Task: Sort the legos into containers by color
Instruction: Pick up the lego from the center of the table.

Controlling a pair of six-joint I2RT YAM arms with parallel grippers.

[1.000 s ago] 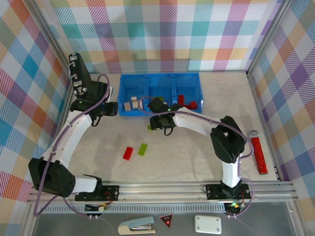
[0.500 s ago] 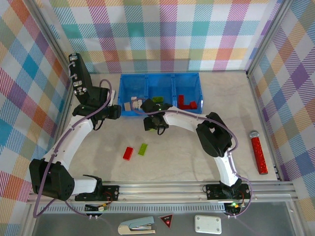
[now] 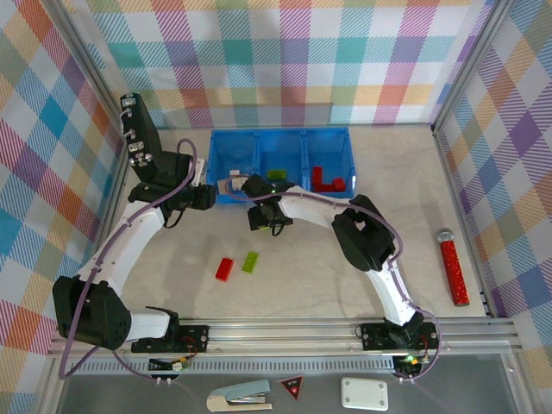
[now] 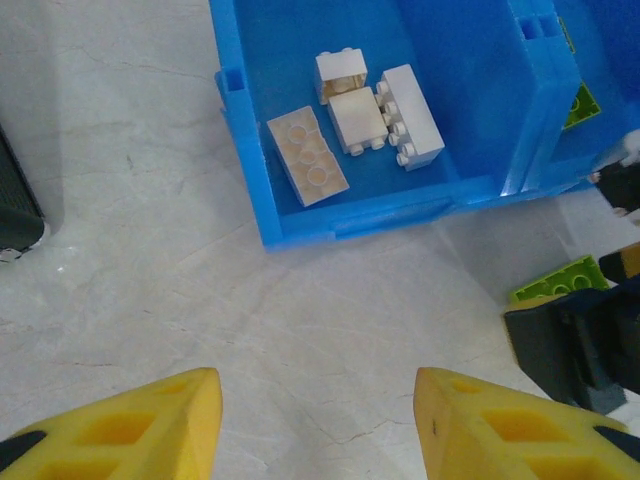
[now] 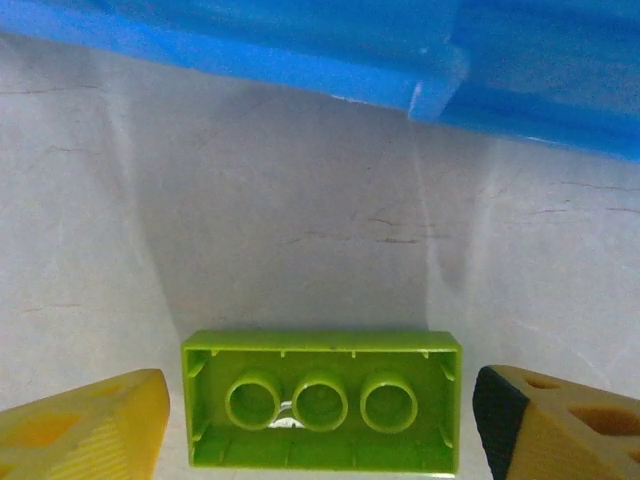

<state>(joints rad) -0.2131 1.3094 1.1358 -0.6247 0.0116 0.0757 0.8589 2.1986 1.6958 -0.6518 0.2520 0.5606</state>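
Note:
The blue tray of containers point(image 3: 345, 147) stands at the back of the table, with cream legos point(image 4: 355, 110) in its left compartment, a green lego point(image 3: 277, 174) in the middle one and red legos point(image 3: 325, 179) in the right one. My right gripper point(image 5: 320, 430) is open just in front of the tray. A lime green lego point(image 5: 322, 413) lies upside down on the table between its fingers, with a thin gap on each side. My left gripper point(image 4: 315, 420) is open over bare table before the tray's left corner. One red lego point(image 3: 225, 269) and one green lego point(image 3: 251, 262) lie loose mid-table.
A long red glittery stick point(image 3: 453, 267) lies at the right of the table. The right gripper's black body point(image 4: 575, 340) sits close to the right of my left gripper. Checked walls close in the sides and back.
The right arm has swung left along the tray's front and its jaws have widened around the green lego. The left gripper has edged right, and its jaws have narrowed a little.

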